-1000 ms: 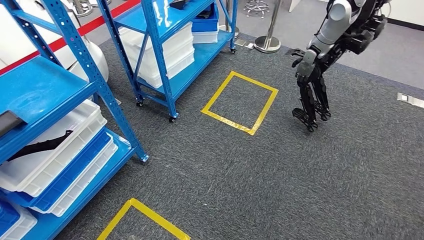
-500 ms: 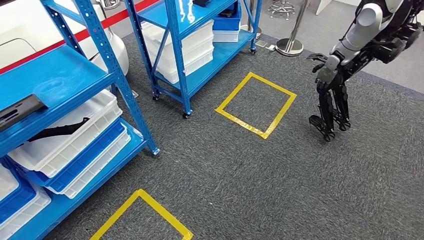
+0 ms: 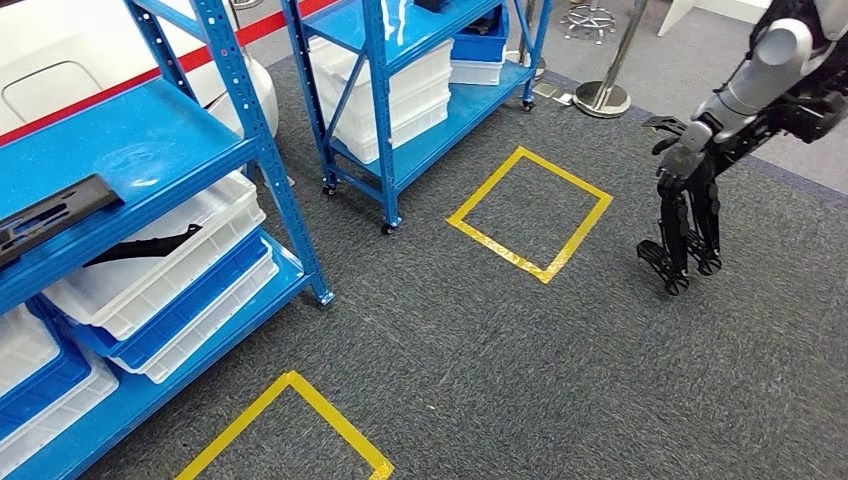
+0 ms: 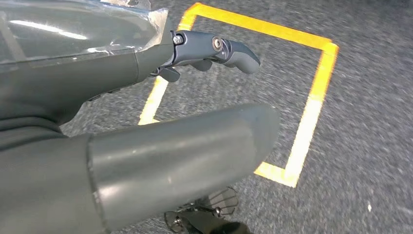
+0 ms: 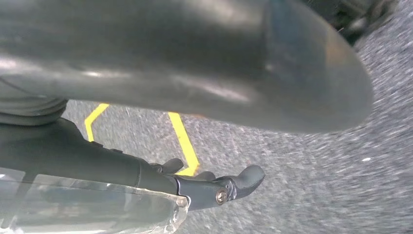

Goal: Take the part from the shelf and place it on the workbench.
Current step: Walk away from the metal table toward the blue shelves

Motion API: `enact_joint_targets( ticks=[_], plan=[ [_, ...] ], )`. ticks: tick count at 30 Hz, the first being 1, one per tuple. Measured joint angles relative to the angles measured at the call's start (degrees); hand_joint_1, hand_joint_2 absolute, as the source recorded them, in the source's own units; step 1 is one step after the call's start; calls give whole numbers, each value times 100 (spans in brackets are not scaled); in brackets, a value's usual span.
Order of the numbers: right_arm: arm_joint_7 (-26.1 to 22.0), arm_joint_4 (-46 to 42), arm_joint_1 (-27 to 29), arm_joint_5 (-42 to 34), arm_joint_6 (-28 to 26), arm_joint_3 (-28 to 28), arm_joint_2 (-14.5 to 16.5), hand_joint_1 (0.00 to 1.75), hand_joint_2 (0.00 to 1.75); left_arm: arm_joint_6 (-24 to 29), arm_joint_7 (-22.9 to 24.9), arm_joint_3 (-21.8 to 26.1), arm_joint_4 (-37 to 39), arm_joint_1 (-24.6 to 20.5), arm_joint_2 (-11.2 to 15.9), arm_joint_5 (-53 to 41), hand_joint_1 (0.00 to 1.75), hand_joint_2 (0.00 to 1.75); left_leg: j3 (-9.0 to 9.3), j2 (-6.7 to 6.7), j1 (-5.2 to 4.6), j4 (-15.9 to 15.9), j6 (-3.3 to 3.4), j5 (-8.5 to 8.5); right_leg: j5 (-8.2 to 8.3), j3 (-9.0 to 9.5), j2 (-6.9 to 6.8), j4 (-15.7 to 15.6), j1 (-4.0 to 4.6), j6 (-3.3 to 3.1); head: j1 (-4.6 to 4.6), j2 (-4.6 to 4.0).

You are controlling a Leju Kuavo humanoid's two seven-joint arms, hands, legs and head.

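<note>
My left robot hand (image 4: 214,51) and right robot hand (image 5: 214,187) hang empty, fingers loosely apart, above grey carpet (image 3: 560,370); flat black part (image 3: 50,215) lies on blue metal shelf (image 3: 140,150).

No legible text, seemingly

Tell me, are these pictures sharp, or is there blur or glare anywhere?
Head view: fairly sharp, with bright glare on the blue shelf. Left wrist view: the carpet looks streaked with motion blur, the near thumb soft. Right wrist view: carpet smeared too, and the thumb is a dark, out-of-focus mass.
</note>
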Motion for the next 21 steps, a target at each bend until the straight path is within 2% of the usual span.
enact_joint_targets(
  ticks=[4, 6, 8, 10, 11, 12, 13, 14, 15, 16, 17, 18, 19, 20, 21],
  plan=[
    [-1, 0, 1, 0, 0, 0, 1, 0, 0, 0, 1, 1, 0, -1, 1, 0, 0, 0, 2, -5, 2, 0, 6, 4, -14, -11, 23, 24, 1, -3, 2, -1],
    [-1, 0, 5, 0, 0, 0, 3, 0, 0, 1, 4, 2, 0, -7, 4, -1, 0, 0, 3, -24, 7, 2, 32, 20, -82, -75, 121, 158, -4, -21, 7, -1],
    [-1, 0, 8, -1, 2, 1, 5, 0, 0, 6, 7, 2, 0, -19, 8, -3, 0, 0, -6, -77, 10, 5, 51, 32, -222, -228, 265, 470, -16, -46, 26, 2],
    [3, 0, 21, -7, 10, 2, 4, 0, 0, 13, 17, 2, 0, -34, 9, -18, 0, 0, -24, -209, 4, 8, 53, 33, -457, -559, 375, 1110, -40, -55, 64, 3],
    [5, 0, 30, -10, 13, 2, 3, 0, 0, 14, 23, 2, 0, -39, 9, -27, 0, 0, -29, -270, 1, 10, 53, 33, -544, -704, 401, 1379, -50, -50, 79, 3],
    [5, 0, 47, -20, 14, 2, 2, 0, 0, 14, 39, 2, 0, -41, 8, -50, 0, 0, -32, -376, -1, 19, 50, 31, -535, -794, 420, 1496, -65, -4, 94, 3],
    [3, 0, 58, -33, 11, 2, 1, 0, 0, 12, 54, 0, 0, -41, 6, -74, 0, 0, -32, -461, 0, 34, 44, 27, -415, -748, 433, 1332, -77, 56, 101, 3],
    [-4, 0, 69, -61, 7, 2, -4, 0, 0, 3, 81, -7, 0, -46, 0, -115, 0, 0, -36, -568, 5, 65, 24, 15, -198, -585, 502, 913, -100, 129, 112, 3],
    [-20, 0, 76, -105, 2, 1, -14, 0, 0, -6, 125, -25, 0, -60, -16, -179, 0, 0, -58, -710, 8, 99, -32, 0, 18, -408, 568, 473, -102, 134, 118, 3],
    [-40, 0, 76, -153, 0, -1, -22, 0, 0, -15, 163, -52, 1, -79, -35, -238, 0, 0, -148, -644, 7, 259, -107, -105, 167, -261, 575, 131, -117, 67, 88, 2],
    [-61, 0, 96, -223, 11, -14, -40, 0, 0, -23, 213, -102, 2, -110, -57, -326, 0, 0, -325, -498, 19, 572, -186, -211, 251, -145, 454, -111, -115, -22, 47, 2],
    [-77, 0, 115, -279, 29, -31, -54, 0, 0, -33, 256, -164, 2, -154, -77, -405, 0, 0, -352, -231, 8, 605, -222, -235, 217, -115, 226, -128, -79, -98, 3, 2],
    [-84, 0, 137, -319, 46, -48, -64, 0, 0, -46, 282, -221, 2, -189, -88, -462, 0, 0, -364, 64, -3, 636, -214, -260, 181, -87, -16, -139, -63, -103, -32, 3],
    [-84, 0, 154, -346, 63, -65, -76, 0, 0, -61, 304, -267, 2, -219, -95, -510, 0, 0, -310, 184, -17, 533, -179, -195, 134, -38, -222, -149, -29, -70, -34, 3],
    [-85, -1, 147, -343, 63, -69, -79, 0, 0, -77, 311, -291, 1, -236, -97, -519, 0, 0, -157, 219, -41, 251, -123, -115, 97, 15, -321, -161, 8, -19, -27, 3]
  ],
)
